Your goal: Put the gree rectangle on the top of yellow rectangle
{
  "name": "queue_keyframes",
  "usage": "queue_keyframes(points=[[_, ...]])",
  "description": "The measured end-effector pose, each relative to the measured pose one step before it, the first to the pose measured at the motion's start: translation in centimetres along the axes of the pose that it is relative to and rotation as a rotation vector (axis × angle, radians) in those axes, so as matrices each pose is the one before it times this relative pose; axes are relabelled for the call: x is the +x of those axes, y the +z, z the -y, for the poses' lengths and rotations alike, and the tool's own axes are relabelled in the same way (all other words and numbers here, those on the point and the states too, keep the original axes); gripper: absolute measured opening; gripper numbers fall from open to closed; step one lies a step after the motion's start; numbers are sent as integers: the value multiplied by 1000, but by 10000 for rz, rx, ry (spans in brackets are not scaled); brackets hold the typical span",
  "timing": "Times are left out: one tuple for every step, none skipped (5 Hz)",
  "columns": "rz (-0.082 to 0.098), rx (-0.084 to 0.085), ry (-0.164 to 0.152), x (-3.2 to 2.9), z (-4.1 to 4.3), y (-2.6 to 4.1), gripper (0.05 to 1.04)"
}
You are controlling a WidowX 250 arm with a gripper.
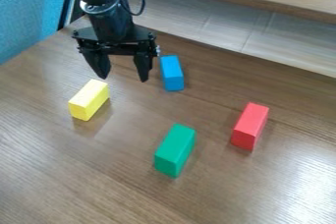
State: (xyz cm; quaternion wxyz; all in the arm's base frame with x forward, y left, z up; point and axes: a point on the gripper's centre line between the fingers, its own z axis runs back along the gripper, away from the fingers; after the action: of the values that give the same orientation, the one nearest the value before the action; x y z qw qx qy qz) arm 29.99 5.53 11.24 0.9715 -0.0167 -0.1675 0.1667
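1. The green block (175, 148) lies on its long side on the brown table (98, 183). It is the block nearest the bottom of the view. One short end faces the bottom of the view, and its long edges slant from upper right to lower left.
2. The yellow block (89, 100) lies up and to the left of the green one. Its long edges slant nearly the same way. A wide strip of bare wood runs between these two blocks.
3. The red block (250, 126) lies to the right of the green one and a bit higher in the view. They do not touch, and wood shows between them.
4. The blue block (172, 73) is farther up, well apart from the green one. Its long edges tip a little the other way.
5. The black gripper (123, 78) hangs down, between the yellow and blue blocks in the view. Its two fingers are spread wide, with a gap and nothing held in it.
6. The black arm (108, 16) comes in from the top.
7. The table's far edge slants down to the right, beside a grey panel (216, 26). A blue wall (26, 26) stands past the left edge.
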Motion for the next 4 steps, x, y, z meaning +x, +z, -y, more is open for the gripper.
queue_keyframes(points=[[-304,50,34,-487,-76,-794,999],[-294,141,-396,-565,874,-952,1000],[-60,66,-369,-770,1170,-528,999],[-116,-63,-570,-1028,1917,-437,999]])
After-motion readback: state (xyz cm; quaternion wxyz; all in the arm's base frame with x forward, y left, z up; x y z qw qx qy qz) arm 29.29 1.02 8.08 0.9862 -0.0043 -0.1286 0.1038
